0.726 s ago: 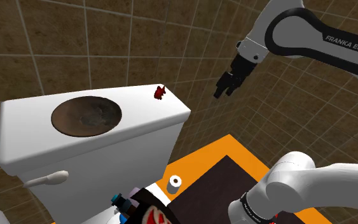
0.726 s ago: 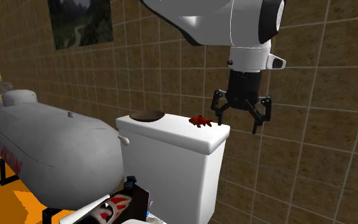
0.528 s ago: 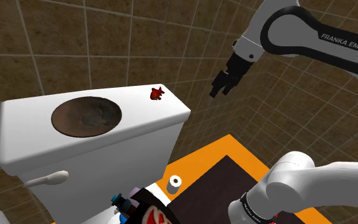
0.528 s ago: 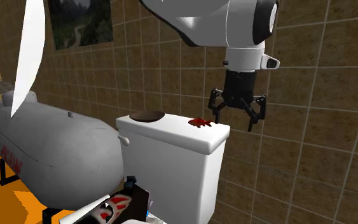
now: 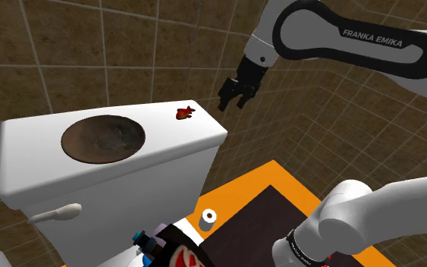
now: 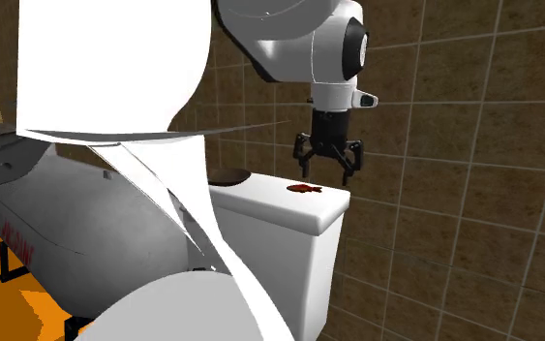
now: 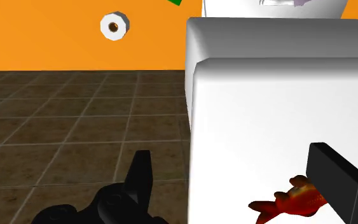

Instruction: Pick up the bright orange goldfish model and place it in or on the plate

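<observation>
Orange-red goldfish (image 5: 186,114) sits on the white toilet tank lid (image 5: 151,163), near the corner at the shoulder view's right. It is well apart from the brown plate (image 5: 102,138) on the same lid. I see my gripper (image 5: 233,95) hanging just past that corner, above the lid, fingers spread wide and holding nothing. In the wrist view the fish lies beside one black finger (image 7: 336,181); contact unclear. White paper roll (image 7: 114,26) on the orange surface below.

Goldfish (image 5: 186,113) on tank lid (image 5: 183,142), plate (image 5: 102,138) to shoulder view's left; tool (image 5: 230,105) seemingly just past lid corner.
</observation>
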Robot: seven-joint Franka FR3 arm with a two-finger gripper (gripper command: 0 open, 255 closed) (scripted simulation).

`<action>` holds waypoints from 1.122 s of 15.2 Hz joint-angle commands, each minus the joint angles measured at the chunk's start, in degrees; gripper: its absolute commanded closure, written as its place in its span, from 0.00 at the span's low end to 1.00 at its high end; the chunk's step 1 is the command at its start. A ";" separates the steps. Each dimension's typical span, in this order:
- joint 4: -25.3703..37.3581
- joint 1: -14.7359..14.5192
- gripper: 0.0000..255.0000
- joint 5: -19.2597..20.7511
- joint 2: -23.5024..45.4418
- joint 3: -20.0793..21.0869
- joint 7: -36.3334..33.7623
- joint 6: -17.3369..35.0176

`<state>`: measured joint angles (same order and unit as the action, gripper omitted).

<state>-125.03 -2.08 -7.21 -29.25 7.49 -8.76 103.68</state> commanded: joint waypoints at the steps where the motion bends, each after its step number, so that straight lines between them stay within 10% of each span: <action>1: 2.31 -0.32 0.00 -0.04 3.44 1.74 -2.03 1.47; 8: 13.83 -1.38 0.00 2.23 16.57 7.67 -9.93 3.95; 17: 9.14 -1.56 0.00 2.36 17.64 8.03 -10.06 9.70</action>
<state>-115.58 -3.61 -4.86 -11.68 15.48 -18.79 112.97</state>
